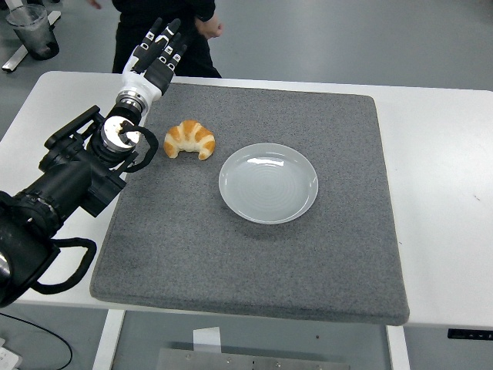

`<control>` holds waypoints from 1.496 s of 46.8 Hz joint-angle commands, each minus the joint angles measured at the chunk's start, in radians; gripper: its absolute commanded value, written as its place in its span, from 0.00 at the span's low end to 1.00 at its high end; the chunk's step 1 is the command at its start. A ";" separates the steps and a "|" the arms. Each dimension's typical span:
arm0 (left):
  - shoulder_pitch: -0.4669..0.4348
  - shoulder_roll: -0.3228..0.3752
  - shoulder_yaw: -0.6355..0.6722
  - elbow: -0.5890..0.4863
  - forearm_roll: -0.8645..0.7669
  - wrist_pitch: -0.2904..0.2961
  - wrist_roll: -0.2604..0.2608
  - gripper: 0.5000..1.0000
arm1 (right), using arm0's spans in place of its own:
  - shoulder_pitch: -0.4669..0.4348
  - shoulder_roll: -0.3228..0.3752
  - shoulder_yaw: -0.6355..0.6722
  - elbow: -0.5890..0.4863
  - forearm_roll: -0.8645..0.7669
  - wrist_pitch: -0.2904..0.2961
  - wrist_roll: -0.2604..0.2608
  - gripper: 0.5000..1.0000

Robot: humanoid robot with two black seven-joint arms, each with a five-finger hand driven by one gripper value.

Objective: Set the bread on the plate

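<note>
Lying between hand (159, 52), plate (268, 183), croissant (189, 139)

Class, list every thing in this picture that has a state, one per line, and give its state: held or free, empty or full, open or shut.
Croissant: free, lying on the grey mat, left of the plate, not on it.
Plate: empty, upright on the mat.
Left hand: open, fingers extended, holding nothing, beyond the croissant.
Grey mat: flat on the white table.
Waste bin: upright, contents unclear.
</note>
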 commanded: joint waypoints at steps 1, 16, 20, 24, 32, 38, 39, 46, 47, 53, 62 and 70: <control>0.000 0.002 0.001 0.000 0.001 0.000 0.000 1.00 | 0.000 0.000 0.000 0.000 -0.001 0.000 0.000 0.86; -0.012 0.002 0.012 -0.002 0.020 0.000 0.000 1.00 | 0.000 0.000 0.000 0.000 0.000 0.000 0.000 0.86; -0.017 0.009 0.017 -0.003 0.021 0.000 0.002 1.00 | 0.000 0.000 0.000 0.000 -0.001 0.000 0.000 0.86; -0.034 0.017 0.040 -0.006 0.032 0.000 0.003 1.00 | 0.000 0.000 -0.002 0.000 -0.001 0.000 0.000 0.86; -0.077 0.058 0.161 -0.005 0.038 0.000 0.005 1.00 | 0.000 0.000 0.000 0.001 -0.001 0.000 0.000 0.86; -0.109 0.097 0.250 -0.005 0.043 0.001 0.005 1.00 | 0.000 0.000 0.000 0.000 -0.001 0.000 0.000 0.86; -0.114 0.104 0.268 -0.005 0.046 0.000 0.005 1.00 | 0.000 0.000 -0.002 0.000 0.000 0.000 0.000 0.86; -0.163 0.167 0.423 -0.005 0.118 0.000 0.003 1.00 | 0.000 0.000 -0.002 0.000 0.000 0.000 0.000 0.86; -0.169 0.173 0.437 -0.005 0.130 0.000 0.003 1.00 | 0.000 0.000 0.000 0.000 -0.001 0.000 0.000 0.86; -0.190 0.233 0.468 -0.034 0.213 -0.012 0.003 1.00 | 0.000 0.000 -0.002 0.000 0.000 0.000 0.000 0.86; -0.195 0.342 0.560 -0.189 0.422 -0.011 0.008 1.00 | 0.000 0.000 -0.002 0.000 0.000 0.000 0.000 0.86; -0.247 0.373 0.685 -0.213 0.445 -0.021 0.009 1.00 | 0.000 0.000 0.000 0.000 -0.001 0.000 0.000 0.86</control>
